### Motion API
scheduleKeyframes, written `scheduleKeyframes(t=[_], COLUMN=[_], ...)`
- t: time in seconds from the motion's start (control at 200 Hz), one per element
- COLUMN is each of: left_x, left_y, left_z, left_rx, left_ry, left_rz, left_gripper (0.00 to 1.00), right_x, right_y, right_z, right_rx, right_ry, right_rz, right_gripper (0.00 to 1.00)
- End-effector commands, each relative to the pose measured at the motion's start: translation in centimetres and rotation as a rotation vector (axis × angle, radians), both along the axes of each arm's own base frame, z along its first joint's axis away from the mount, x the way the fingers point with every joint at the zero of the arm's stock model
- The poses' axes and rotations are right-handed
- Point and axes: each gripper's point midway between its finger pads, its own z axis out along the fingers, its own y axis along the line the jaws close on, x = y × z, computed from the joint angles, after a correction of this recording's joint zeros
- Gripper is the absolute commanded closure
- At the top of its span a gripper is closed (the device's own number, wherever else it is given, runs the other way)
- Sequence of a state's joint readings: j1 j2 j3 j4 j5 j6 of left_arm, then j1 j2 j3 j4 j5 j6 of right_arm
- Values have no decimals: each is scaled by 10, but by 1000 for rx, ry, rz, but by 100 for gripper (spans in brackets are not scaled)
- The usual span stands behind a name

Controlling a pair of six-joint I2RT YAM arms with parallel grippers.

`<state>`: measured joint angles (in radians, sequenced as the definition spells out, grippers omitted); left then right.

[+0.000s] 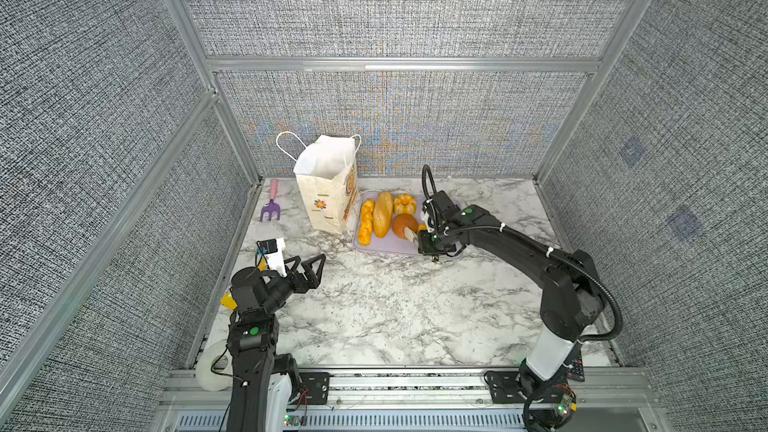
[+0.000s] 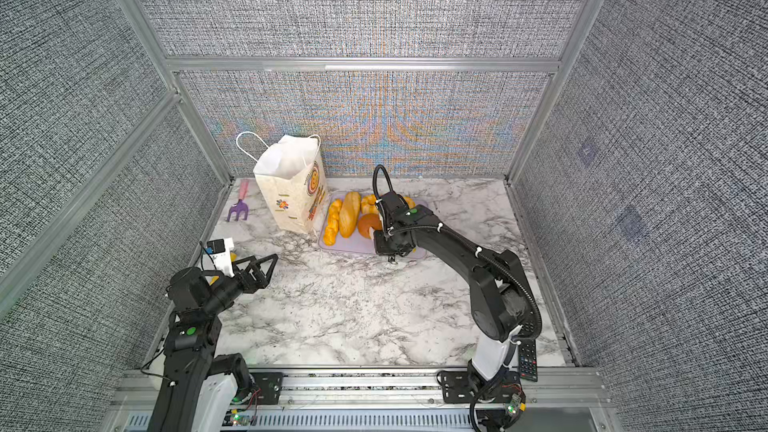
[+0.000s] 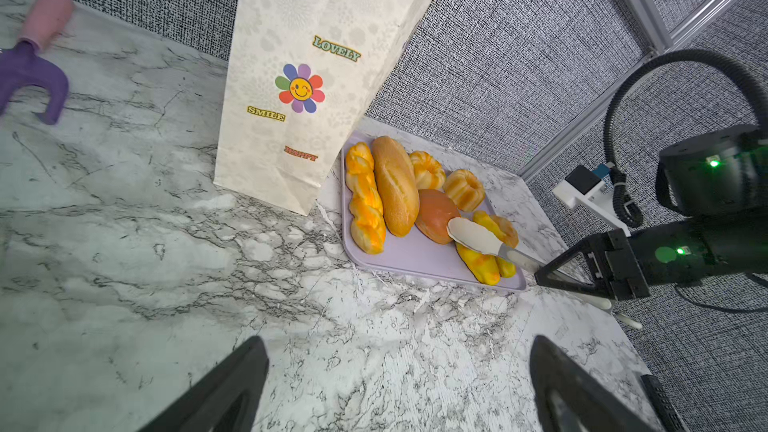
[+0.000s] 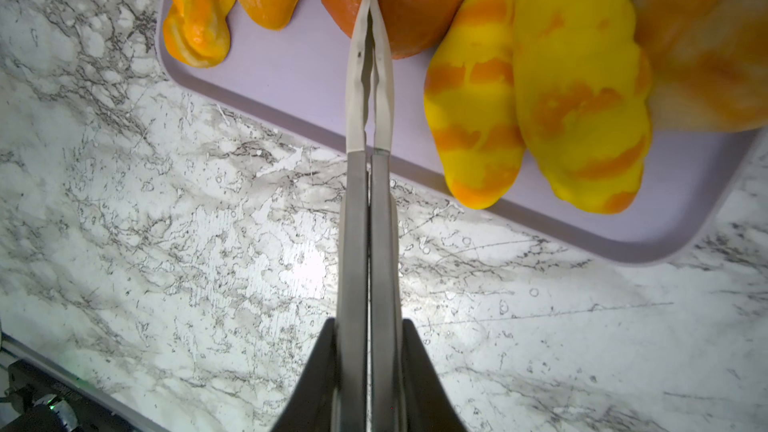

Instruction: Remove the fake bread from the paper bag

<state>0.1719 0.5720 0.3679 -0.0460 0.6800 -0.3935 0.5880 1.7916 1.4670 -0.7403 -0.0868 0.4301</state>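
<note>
End effector (image 4: 368, 328) clamps tongs (image 4: 356, 209); tray (image 4: 286, 76) holds bread (image 4: 577, 76).

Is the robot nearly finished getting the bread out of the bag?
Nearly, it seems. Done: fake bread lies on the lilac tray beside the paper bag. In hand: the right gripper squeezes tongs, tips at the round brown bun; the left gripper is open, empty. Left: maybe more inside the bag; its bottom is hidden.

Both arms (image 1: 519, 251) are black with white lower links (image 1: 548, 357), green indicator lights (image 1: 468, 211), ribbed cable hose (image 3: 685, 56) and white ties (image 1: 549, 250).
</note>
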Motion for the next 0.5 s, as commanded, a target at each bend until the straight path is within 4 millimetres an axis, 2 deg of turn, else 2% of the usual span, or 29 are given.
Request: scheduleKeyframes(t=[0.0,0.25,0.38,0.495], left_x=[2,2,2,2], left_y=[0,0,0,0], left_z=[4,4,3,4], left_rx=[5,5,5,5], left_ry=[-23,-21,-21,-23], left_rz=[0,-1,-2,-2], left_gripper=[1,1,1,1], right_x=[11,26,17,1], right_y=[2,-2,-8,-17], right_z=[2,7,23,38], right_rx=[1,3,17,41], right_ry=[-16,-33,-52,-70], right_rz=[9,-12,-22,-44], right_gripper=[96,97,97,97])
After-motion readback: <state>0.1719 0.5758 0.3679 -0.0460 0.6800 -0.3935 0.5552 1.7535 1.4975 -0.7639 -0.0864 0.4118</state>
